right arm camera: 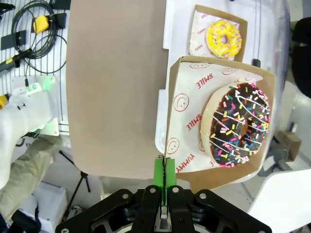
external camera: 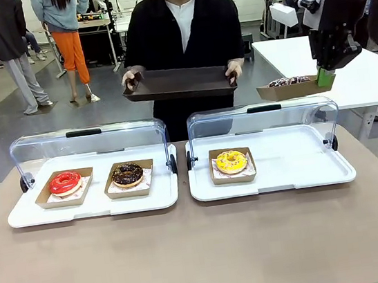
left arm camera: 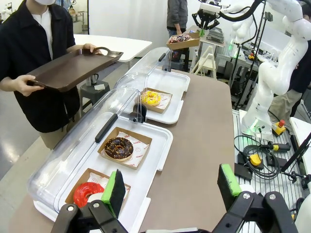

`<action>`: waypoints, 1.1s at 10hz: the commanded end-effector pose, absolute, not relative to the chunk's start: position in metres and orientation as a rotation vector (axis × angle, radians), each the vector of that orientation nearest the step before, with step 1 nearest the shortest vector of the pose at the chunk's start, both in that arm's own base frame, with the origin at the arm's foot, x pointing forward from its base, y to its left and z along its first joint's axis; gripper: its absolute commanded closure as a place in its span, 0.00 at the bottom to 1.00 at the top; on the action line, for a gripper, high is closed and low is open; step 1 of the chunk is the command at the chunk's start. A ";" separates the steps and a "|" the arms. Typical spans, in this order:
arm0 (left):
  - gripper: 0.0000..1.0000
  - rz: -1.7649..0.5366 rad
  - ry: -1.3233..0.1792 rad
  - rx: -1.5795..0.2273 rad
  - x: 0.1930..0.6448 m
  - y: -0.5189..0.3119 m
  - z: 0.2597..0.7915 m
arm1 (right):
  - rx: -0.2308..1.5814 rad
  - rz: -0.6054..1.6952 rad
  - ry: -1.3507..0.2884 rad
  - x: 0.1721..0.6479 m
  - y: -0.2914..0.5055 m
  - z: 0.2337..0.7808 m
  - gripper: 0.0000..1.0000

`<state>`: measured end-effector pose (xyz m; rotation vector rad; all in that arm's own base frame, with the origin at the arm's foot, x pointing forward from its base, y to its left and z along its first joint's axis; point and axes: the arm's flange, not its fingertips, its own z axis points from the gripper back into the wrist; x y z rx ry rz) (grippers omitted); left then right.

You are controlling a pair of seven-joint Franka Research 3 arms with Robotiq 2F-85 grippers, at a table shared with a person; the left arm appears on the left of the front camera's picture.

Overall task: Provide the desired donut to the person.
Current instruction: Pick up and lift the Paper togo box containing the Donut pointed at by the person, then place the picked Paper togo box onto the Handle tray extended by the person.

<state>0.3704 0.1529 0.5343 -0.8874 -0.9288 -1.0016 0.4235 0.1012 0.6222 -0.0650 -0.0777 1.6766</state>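
The person (external camera: 182, 24) in a black shirt stands at the far side, holding out a dark brown serving tray (external camera: 180, 83) with both hands. My right gripper (external camera: 325, 78) is raised at the far right, shut on the rim of a cardboard tray (right arm camera: 221, 121) carrying a chocolate donut with coloured sprinkles (right arm camera: 240, 126). That carried tray (external camera: 290, 86) hangs level to the right of the serving tray, apart from it. My left gripper (left arm camera: 171, 187) stands open above the near left table edge, holding nothing.
Two white display trays (external camera: 283, 171) with raised clear lids stand on the tan table. The left one holds a red donut (external camera: 65, 182) and a chocolate donut (external camera: 127, 174); the right one holds a yellow donut (external camera: 231, 161). A white table (external camera: 368, 76) stands behind on the right.
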 end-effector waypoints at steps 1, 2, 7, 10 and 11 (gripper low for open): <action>0.00 -0.983 -0.937 -0.889 0.371 0.152 0.538 | -0.072 1.676 -0.084 0.417 0.100 0.621 1.00; 0.00 -0.983 -0.937 -0.889 0.371 0.152 0.538 | -0.072 1.676 -0.084 0.417 0.100 0.621 1.00; 0.00 -0.983 -0.937 -0.889 0.371 0.152 0.538 | -0.072 1.676 -0.084 0.417 0.100 0.621 1.00; 0.00 -0.983 -0.937 -0.889 0.371 0.152 0.538 | -0.072 1.676 -0.084 0.417 0.100 0.621 1.00; 0.00 -0.983 -0.937 -0.889 0.371 0.152 0.538 | -0.072 1.676 -0.084 0.417 0.100 0.621 1.00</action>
